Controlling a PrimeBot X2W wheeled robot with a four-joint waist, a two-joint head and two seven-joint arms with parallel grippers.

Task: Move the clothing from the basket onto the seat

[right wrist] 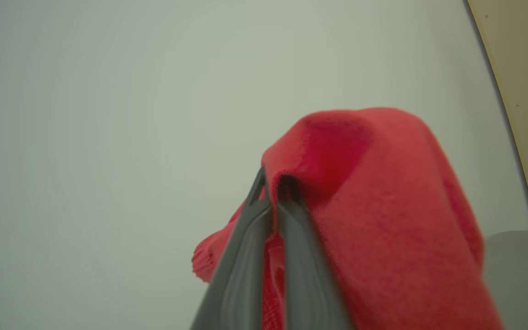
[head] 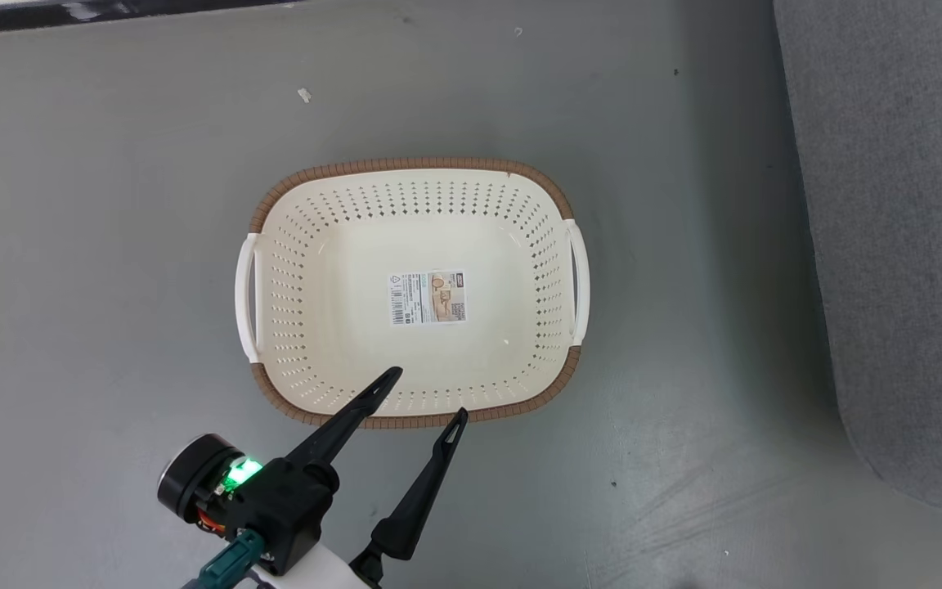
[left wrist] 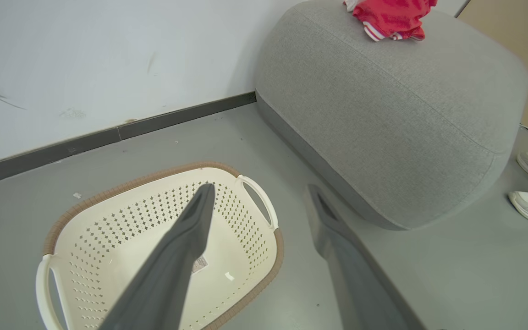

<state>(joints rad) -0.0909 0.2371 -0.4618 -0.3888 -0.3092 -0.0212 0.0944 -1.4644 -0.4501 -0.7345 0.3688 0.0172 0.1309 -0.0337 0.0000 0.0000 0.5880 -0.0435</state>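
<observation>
One red fabric garment (right wrist: 383,206) clamped in the right gripper (right wrist: 273,183) is best released low onto the grey-green upholstered seat (left wrist: 383,114); left gripper (head: 428,394) spread, empty.

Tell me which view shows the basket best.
The head view: almost the whole basket, seen from above, empty, with its label bare. The left wrist view shows it slanted, partly behind one finger of the left gripper and cut by the bottom edge.

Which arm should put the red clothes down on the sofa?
Right. Its pincer is shut on the red clothes, so it only has to set them on the sofa. The left pincer is open and holds nothing, near the basket.
</observation>
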